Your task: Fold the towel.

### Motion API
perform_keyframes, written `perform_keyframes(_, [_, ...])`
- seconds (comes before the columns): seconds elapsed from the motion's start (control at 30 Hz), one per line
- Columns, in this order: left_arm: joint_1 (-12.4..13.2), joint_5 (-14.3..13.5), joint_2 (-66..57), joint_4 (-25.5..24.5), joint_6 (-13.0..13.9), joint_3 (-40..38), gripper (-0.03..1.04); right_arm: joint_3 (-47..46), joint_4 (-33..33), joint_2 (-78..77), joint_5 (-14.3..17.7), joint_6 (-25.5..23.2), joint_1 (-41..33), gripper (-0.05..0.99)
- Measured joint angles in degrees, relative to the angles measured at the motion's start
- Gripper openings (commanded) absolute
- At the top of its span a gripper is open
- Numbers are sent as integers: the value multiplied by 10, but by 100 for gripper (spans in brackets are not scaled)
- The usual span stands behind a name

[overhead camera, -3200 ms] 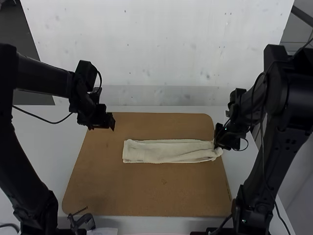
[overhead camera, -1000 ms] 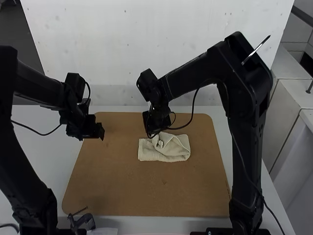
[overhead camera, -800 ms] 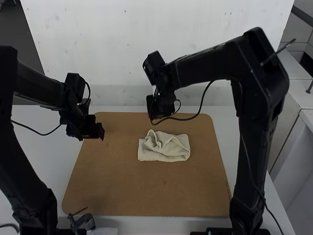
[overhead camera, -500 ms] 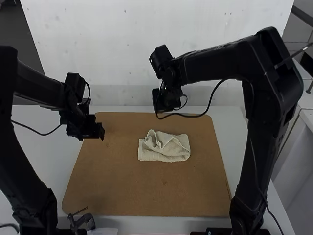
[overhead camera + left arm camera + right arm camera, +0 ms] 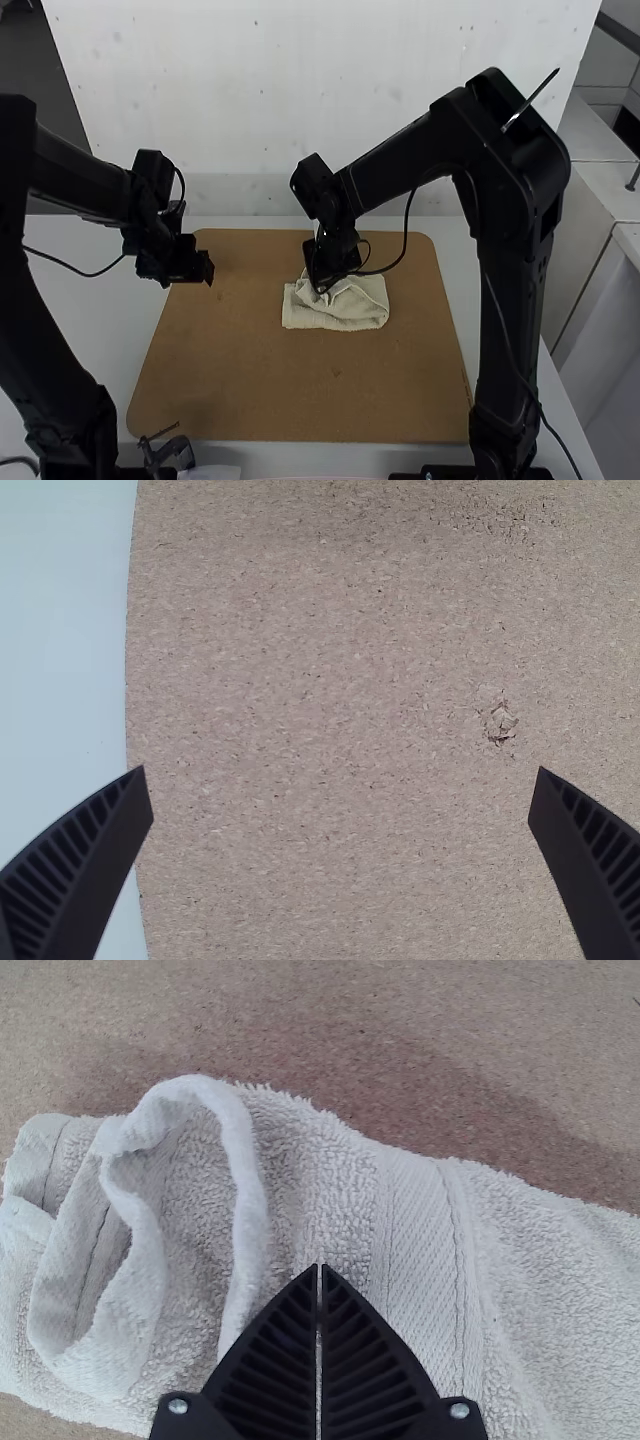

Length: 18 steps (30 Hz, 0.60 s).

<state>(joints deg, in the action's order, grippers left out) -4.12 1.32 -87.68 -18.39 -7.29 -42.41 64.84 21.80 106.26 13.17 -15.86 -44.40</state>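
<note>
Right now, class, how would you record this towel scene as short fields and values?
towel: folded into a short bundle, loose edge standing in a rumpled loop
surface: brown board
right gripper: fingers together, over the towel; contact unclear
left gripper: fingers apart, over the board's far left part
neatness: uneven, not flat

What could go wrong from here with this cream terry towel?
The right arm's black ribbed gripper is shut over the towel, so pressing down might shove it rather than grasp it. The raised cloth loop beside it could get flattened into a crease. With the left gripper away from the towel, it may slide.
</note>
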Motion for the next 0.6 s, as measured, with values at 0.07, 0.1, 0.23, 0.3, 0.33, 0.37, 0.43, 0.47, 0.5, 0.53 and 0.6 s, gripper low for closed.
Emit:
perform_keyframes(0.07, [0, 0, 0, 0, 0, 0, 97, 0, 0, 5, 0, 0, -10, 2])
perform_keyframes(0.1, [0, 0, 0, 0, 0, 0, 97, 0, 0, 7, 0, 0, -16, 2])
perform_keyframes(0.23, [0, 0, 0, 0, 0, 0, 97, 3, 7, 24, 0, -1, -40, 2])
perform_keyframes(0.3, [0, 0, 0, 0, 0, 0, 97, 8, 8, 35, 0, -1, -49, 2])
perform_keyframes(0.33, [0, 0, 0, 0, 0, 0, 97, 10, 8, 38, 0, -2, -51, 2])
perform_keyframes(0.37, [0, 0, 0, 1, 0, 0, 97, 13, 8, 40, 0, -2, -54, 2])
perform_keyframes(0.43, [0, 0, 0, 1, 0, 0, 97, 19, 9, 40, 0, -3, -56, 2])
perform_keyframes(0.47, [0, 0, 0, 1, 0, 0, 97, 26, 9, 40, 0, -4, -57, 2])
perform_keyframes(0.5, [0, 0, 0, 1, 0, 0, 97, 31, 9, 40, 0, -5, -59, 2])
perform_keyframes(0.53, [0, 0, 0, 1, 0, 0, 97, 36, 7, 40, 0, -5, -61, 2])
perform_keyframes(0.6, [0, 0, 0, 2, 0, 0, 97, 44, 1, 40, 0, -5, -65, 2])
